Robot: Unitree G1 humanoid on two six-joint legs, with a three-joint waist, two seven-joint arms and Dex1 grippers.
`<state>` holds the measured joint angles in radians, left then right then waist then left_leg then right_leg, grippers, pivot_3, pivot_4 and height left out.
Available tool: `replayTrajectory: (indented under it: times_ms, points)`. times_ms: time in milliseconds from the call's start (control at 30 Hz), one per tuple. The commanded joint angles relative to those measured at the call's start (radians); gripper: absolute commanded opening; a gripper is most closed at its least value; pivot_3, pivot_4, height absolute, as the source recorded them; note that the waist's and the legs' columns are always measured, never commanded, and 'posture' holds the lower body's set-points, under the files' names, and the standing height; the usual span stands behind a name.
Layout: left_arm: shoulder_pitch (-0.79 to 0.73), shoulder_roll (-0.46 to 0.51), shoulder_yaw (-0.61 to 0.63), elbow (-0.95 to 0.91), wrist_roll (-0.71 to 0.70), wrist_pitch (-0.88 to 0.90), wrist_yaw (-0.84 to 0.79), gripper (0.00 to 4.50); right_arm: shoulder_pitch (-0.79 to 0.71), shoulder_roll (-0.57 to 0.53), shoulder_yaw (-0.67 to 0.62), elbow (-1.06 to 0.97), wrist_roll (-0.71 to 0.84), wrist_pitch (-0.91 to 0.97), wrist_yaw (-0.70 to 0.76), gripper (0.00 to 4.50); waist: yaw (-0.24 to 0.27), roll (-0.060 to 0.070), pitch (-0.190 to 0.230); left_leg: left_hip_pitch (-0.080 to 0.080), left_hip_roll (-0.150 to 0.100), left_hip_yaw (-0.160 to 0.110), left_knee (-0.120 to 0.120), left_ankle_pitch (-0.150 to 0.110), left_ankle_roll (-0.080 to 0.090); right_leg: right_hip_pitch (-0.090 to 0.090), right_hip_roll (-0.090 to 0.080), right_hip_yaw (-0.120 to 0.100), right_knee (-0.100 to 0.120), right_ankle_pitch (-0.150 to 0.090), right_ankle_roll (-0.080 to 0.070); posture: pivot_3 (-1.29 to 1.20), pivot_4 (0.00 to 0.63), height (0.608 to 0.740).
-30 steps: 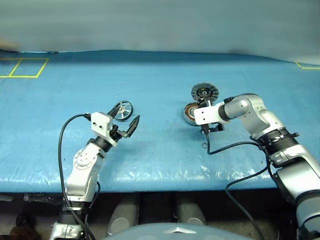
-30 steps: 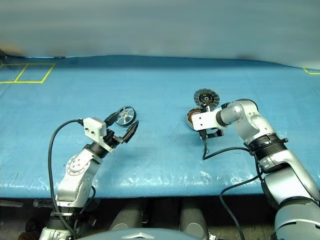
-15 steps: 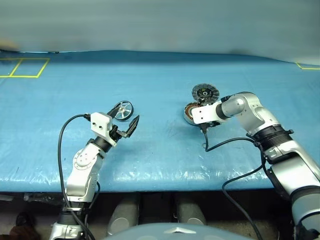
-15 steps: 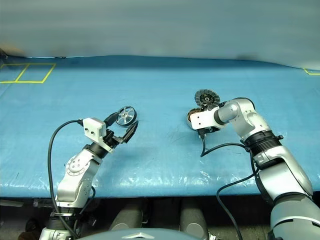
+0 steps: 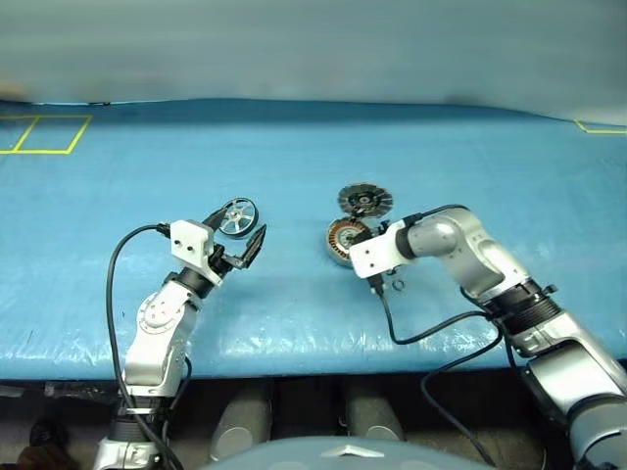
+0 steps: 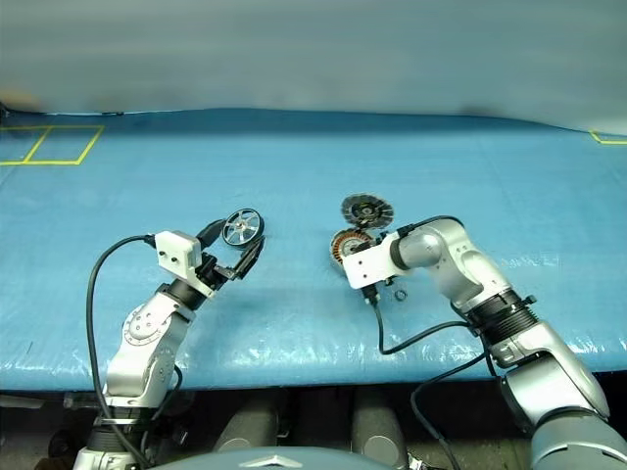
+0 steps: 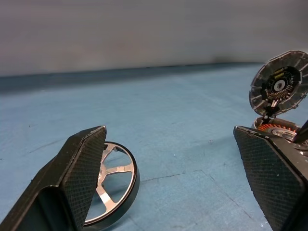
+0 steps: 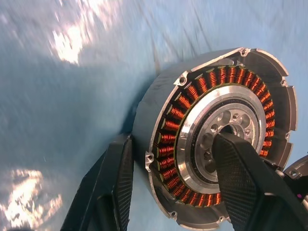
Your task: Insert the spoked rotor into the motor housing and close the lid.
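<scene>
Now, right hand [image 8: 168,187]: clamped on the housing [image 5: 345,238], one finger [image 8: 118,183] outside the wall, the other [image 8: 240,178] inside the silver centre.
Change: housing and lid have slid across the desk [image 5: 294,157] toward the left arm since a second ago, dragged by the right hand.
Meaning: housing likely being brought within reach of the wheel; insertion not yet begun.
Left hand [image 5: 240,235]: wide open, holding nothing, level over the desk.
Wheel [image 5: 238,217]: resting tilted on the desk just beside one left finger [image 7: 77,178], axle slanted.
Housing facing: open side tilted up, windings showing.
Lid [image 5: 364,201]: hinged open, upright behind the housing, ribbed face toward the left hand.
</scene>
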<state>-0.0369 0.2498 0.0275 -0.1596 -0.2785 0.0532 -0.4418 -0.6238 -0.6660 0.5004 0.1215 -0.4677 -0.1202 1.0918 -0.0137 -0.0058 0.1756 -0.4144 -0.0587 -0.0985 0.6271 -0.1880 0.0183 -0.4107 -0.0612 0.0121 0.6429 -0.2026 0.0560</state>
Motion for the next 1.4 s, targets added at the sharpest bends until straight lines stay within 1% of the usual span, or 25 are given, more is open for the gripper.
replayTrajectory:
  times_ms: [33,133,467,633,933,1000,1033,1100,1167,1200,1400]
  points:
    - [-0.012,0.015,0.019,-0.036,-0.003,-0.012,-0.005,4.50,-0.001,0.007,0.009,-0.115,-0.010,-0.011,0.016,2.12,0.003,0.000,0.000,0.000,0.000,0.000,0.000,0.000,0.000,0.000,0.000,0.000,0.000,0.000,0.001,0.00,0.150,0.740]
    - [-0.015,0.020,0.024,-0.035,-0.004,-0.012,-0.003,4.50,0.002,0.017,0.031,-0.160,-0.013,-0.022,0.034,2.12,0.005,0.000,0.000,-0.001,-0.001,0.000,0.001,0.000,0.000,0.000,0.000,0.000,0.000,-0.001,0.002,0.00,0.150,0.740]
    - [0.002,0.018,0.028,-0.049,-0.004,-0.017,0.009,4.50,-0.003,0.064,0.091,-0.199,-0.011,-0.078,0.063,2.12,0.001,0.000,0.000,0.000,0.000,0.000,0.001,0.000,0.000,0.000,0.000,0.000,0.000,-0.001,0.001,0.00,0.150,0.740]
    - [0.010,0.018,0.029,-0.054,-0.005,-0.018,0.012,4.50,-0.015,0.079,0.094,-0.171,-0.035,-0.088,0.050,2.12,0.003,0.000,0.000,0.000,0.000,-0.001,0.001,0.000,0.000,0.000,0.000,0.000,0.000,-0.001,0.001,0.00,0.150,0.740]
    - [0.004,0.018,0.027,-0.053,-0.003,-0.017,0.013,4.50,-0.013,0.080,0.114,-0.164,-0.040,-0.109,0.074,2.12,0.002,0.000,0.000,0.000,0.000,-0.001,0.001,0.000,0.000,0.000,0.000,0.000,0.000,0.000,0.000,0.00,0.150,0.740]
    - [0.003,0.018,0.026,-0.052,-0.003,-0.017,0.013,4.50,-0.014,0.074,0.114,-0.155,-0.050,-0.109,0.073,2.84,0.003,0.000,0.000,0.000,0.000,-0.001,0.001,0.000,0.000,0.000,0.000,0.000,0.000,0.000,0.000,0.00,0.150,0.740]
    - [0.003,0.018,0.026,-0.052,-0.003,-0.017,0.013,4.50,-0.014,0.075,0.109,-0.154,-0.053,-0.109,0.064,3.07,0.003,0.000,0.000,0.000,0.000,-0.001,0.001,0.000,0.000,0.000,0.000,0.000,0.000,0.000,0.000,0.00,0.150,0.740]
    - [0.004,0.017,0.026,-0.052,-0.003,-0.017,0.013,4.50,-0.016,0.083,0.091,-0.158,-0.055,-0.109,0.031,3.71,0.003,0.000,0.000,0.000,0.000,-0.001,0.001,0.000,0.000,0.001,0.000,0.000,0.000,0.000,0.001,0.00,0.150,0.740]
    - [0.007,0.017,0.026,-0.053,-0.003,-0.018,0.014,4.50,-0.013,0.091,0.064,-0.182,-0.008,-0.083,0.035,4.35,0.003,0.000,0.000,0.000,0.000,-0.001,0.001,0.000,0.000,0.001,0.000,0.000,0.000,-0.001,0.001,0.00,0.150,0.740]
    - [0.008,0.016,0.027,-0.053,-0.003,-0.018,0.015,4.50,-0.012,0.092,0.051,-0.194,0.006,-0.074,0.033,4.47,0.003,0.000,0.000,0.000,0.000,-0.001,0.001,0.000,0.000,0.001,0.000,0.000,0.000,-0.001,0.002,0.00,0.150,0.740]
    - [0.010,0.016,0.027,-0.050,-0.006,-0.019,0.013,4.50,0.020,0.065,0.000,-0.304,0.076,-0.009,0.066,4.47,0.003,0.000,0.000,0.000,0.000,-0.001,0.001,0.000,0.000,0.000,0.000,0.000,0.000,-0.001,0.001,0.00,0.150,0.740]
